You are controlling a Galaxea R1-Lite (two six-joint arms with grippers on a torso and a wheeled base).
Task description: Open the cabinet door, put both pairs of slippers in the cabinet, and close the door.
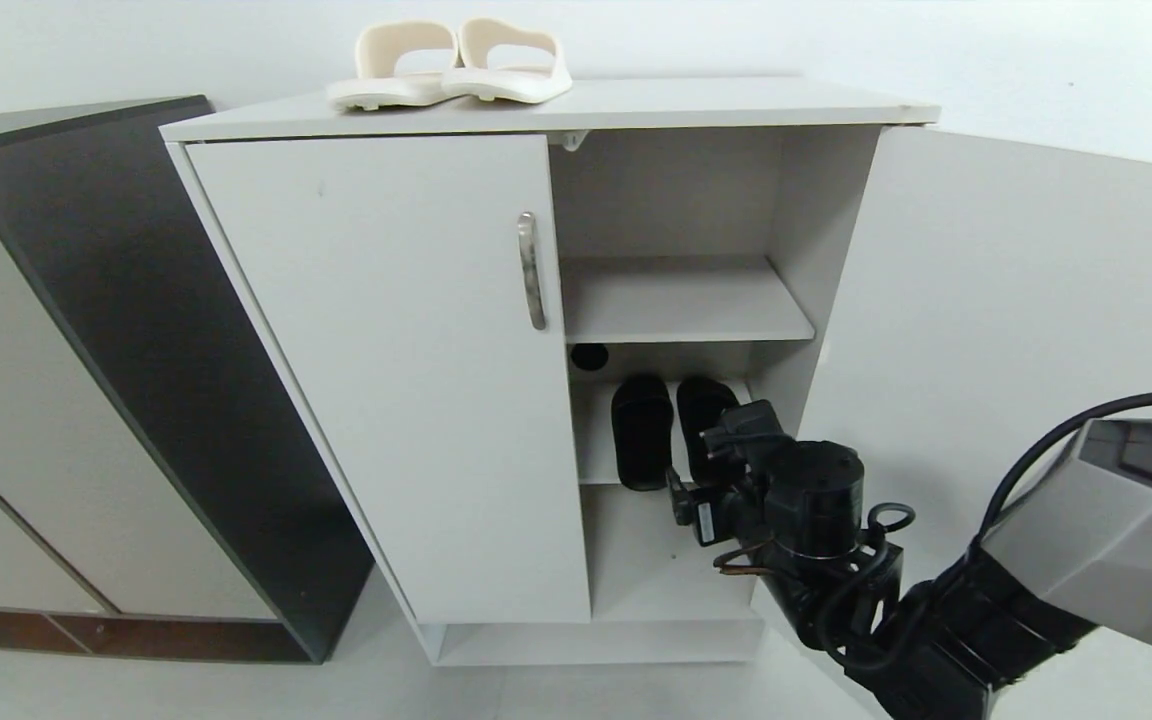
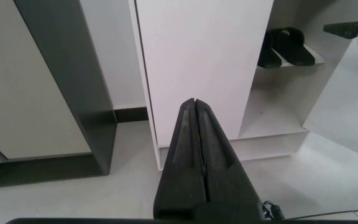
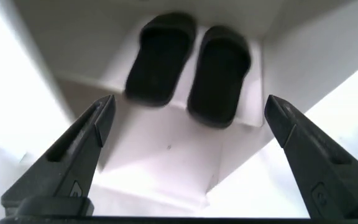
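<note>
A cream pair of slippers (image 1: 451,70) lies on top of the white cabinet (image 1: 736,100). The cabinet's right door (image 1: 1016,330) stands swung open; its left door (image 1: 396,370) is closed. A black pair of slippers (image 1: 671,425) (image 3: 191,65) (image 2: 288,46) rests side by side on the lower shelf inside. My right gripper (image 1: 706,465) (image 3: 188,109) hangs open just in front of that shelf, a short way from the black pair, holding nothing. My left gripper (image 2: 194,106) is shut on nothing, low and in front of the closed left door.
A dark grey cabinet (image 1: 136,350) stands a short way to the white one's left. The upper shelf (image 1: 681,300) and bottom compartment (image 1: 656,560) hold nothing. A metal handle (image 1: 531,270) is on the closed door. Pale floor lies in front.
</note>
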